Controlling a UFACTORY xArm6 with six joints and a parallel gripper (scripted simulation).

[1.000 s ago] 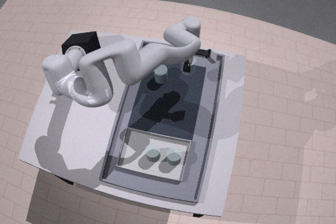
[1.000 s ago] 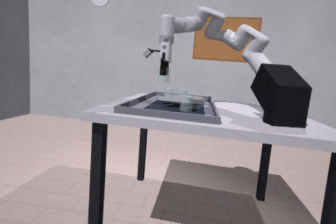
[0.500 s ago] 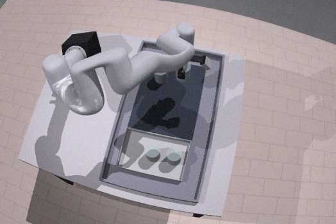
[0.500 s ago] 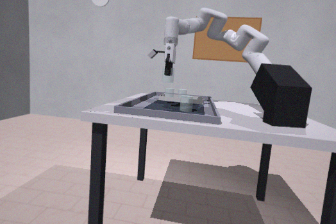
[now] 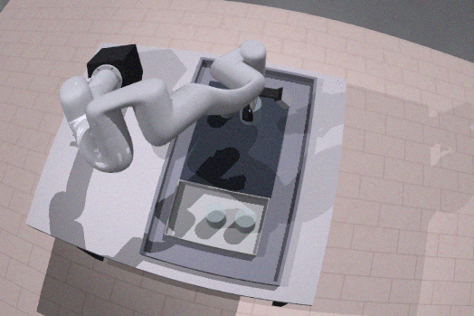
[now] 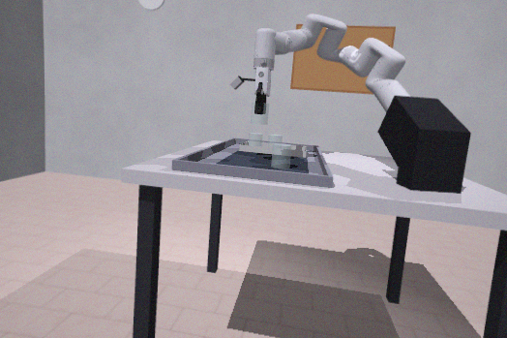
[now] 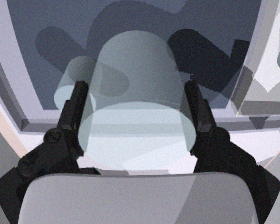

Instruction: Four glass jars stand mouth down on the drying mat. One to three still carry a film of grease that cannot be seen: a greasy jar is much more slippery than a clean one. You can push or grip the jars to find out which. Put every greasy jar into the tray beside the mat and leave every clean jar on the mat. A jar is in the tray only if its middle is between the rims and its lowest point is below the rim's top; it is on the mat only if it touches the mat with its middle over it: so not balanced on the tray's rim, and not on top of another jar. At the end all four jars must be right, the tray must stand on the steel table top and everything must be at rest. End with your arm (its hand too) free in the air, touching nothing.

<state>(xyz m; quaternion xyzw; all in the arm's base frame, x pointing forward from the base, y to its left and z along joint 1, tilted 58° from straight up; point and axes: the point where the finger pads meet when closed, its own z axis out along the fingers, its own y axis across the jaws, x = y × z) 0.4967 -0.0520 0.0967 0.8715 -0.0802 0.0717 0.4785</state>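
Well, the claw [image 5: 247, 114] [image 6: 260, 107] [image 7: 136, 95] grasps a clear glass jar [image 5: 250, 118] [image 6: 259, 119] [image 7: 137, 70] between its black fingers, up in the air above the dark blue-black mat [image 5: 226, 140] [image 6: 237, 160] [image 7: 131, 10]. The held jar is smooth and cylindrical, pale green where light catches it, with a rounded outline. A second jar [image 6: 281, 156], also see-through and round-sided, stands on the mat. The shallow tray [image 5: 211, 247] [image 6: 300, 148] [image 7: 261, 107] beside the mat is rectangular and pale, with thin straight rims; inside it are two glass jars [image 5: 216, 217] [image 6: 255, 139], near each other. A grey raised border [image 5: 153, 213] [image 6: 252, 175] surrounds mat and tray on the light, smooth table [image 5: 104, 204] [image 6: 377, 174].
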